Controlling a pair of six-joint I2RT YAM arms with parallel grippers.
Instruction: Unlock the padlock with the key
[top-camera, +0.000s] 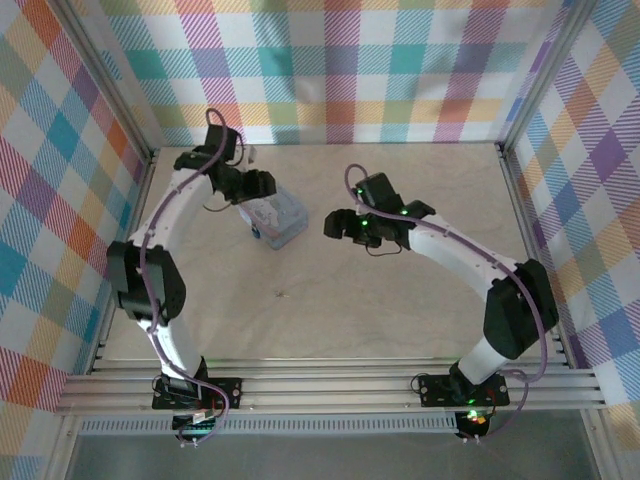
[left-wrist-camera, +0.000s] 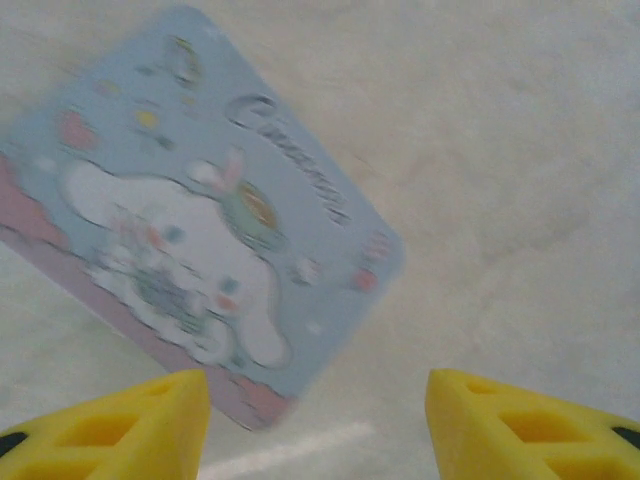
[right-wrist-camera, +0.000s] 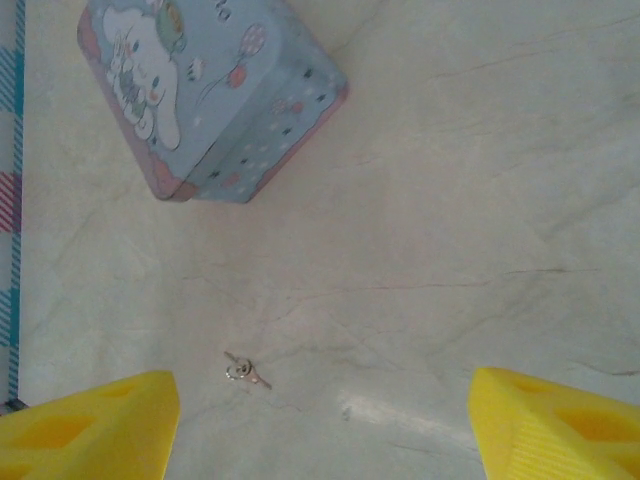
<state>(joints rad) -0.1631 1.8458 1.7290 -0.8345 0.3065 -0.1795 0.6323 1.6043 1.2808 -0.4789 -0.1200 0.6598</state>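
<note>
Three plaid walls (top-camera: 340, 70) enclose the pale tabletop (top-camera: 400, 310). Both claws are released, yellow fingers spread with nothing between them: the left gripper (left-wrist-camera: 315, 390) over the tin box (left-wrist-camera: 200, 230), the right gripper (right-wrist-camera: 322, 400) over bare board. The tin box, pastel blue with a white long-eared cartoon figure on its lid, is closed, its contents hidden. The padlock (top-camera: 257, 232) is a tiny dark bluish speck at the box's near-left corner, too small for detail. The small metal key (right-wrist-camera: 246, 372) lies well apart, nearer the arms.

Bright even light, soft shadows, left wrist view blurred, others sharp
</note>
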